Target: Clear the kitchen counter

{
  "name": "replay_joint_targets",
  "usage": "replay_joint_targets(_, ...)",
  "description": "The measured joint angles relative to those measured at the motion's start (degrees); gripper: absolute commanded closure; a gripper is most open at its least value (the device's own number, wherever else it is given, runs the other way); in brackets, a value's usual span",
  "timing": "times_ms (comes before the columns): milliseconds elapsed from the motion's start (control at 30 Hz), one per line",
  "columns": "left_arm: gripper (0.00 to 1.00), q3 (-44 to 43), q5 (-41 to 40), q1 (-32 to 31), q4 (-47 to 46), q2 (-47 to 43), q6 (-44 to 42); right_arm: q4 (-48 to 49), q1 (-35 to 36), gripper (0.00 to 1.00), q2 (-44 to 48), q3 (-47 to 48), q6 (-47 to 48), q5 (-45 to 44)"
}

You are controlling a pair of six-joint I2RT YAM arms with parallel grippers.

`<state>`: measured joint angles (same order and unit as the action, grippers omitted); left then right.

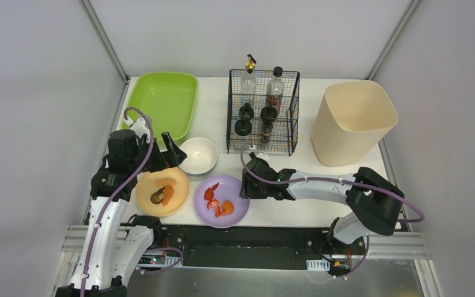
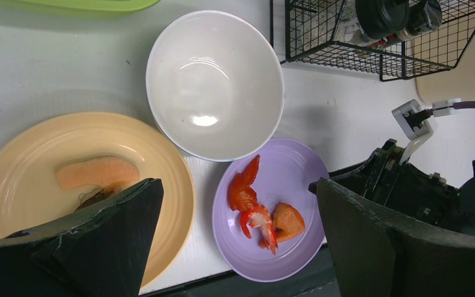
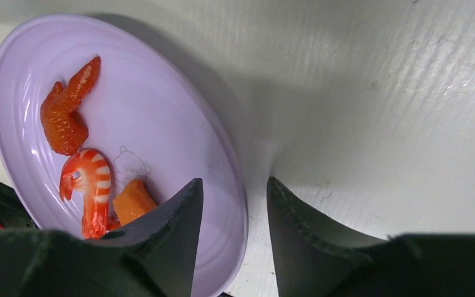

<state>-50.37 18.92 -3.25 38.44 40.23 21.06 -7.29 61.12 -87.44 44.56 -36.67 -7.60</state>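
The white kitchen counter (image 1: 216,99) holds a purple plate (image 1: 207,213) with a shrimp (image 3: 89,185), a red wing piece (image 3: 65,117) and an orange piece (image 3: 133,199). Beside it are an orange plate (image 1: 145,204) with food scraps and an empty white bowl (image 1: 198,154). My right gripper (image 3: 234,180) is open and low at the purple plate's right rim (image 3: 238,204). One finger is over the plate's inside and the other over the counter (image 3: 377,93). My left gripper (image 2: 236,184) is open wide and empty, above the orange plate (image 2: 49,142) and the bowl (image 2: 215,80).
A green tray (image 1: 161,102) stands at the back left. A black wire basket (image 1: 263,111) with several bottles stands at the back middle. A tall beige bin (image 1: 352,120) is at the right. The black-and-metal rail (image 1: 235,238) runs just in front of the plates.
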Motion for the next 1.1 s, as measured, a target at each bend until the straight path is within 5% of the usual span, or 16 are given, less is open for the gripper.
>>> replay_joint_targets(233,0.0,0.2,0.0,0.0,0.0,0.0,0.0,4.3,0.0,0.79,0.0,-2.4,-2.1,1.2)
replay_joint_targets(333,0.0,0.2,0.0,0.0,0.0,0.0,0.0,5.5,0.0,1.0,0.0,-3.2,-2.6,1.2)
replay_joint_targets(1100,0.0,0.4,0.0,0.0,0.0,0.3,0.0,-4.9,0.0,1.0,17.4,-6.0,-1.7,-3.7)
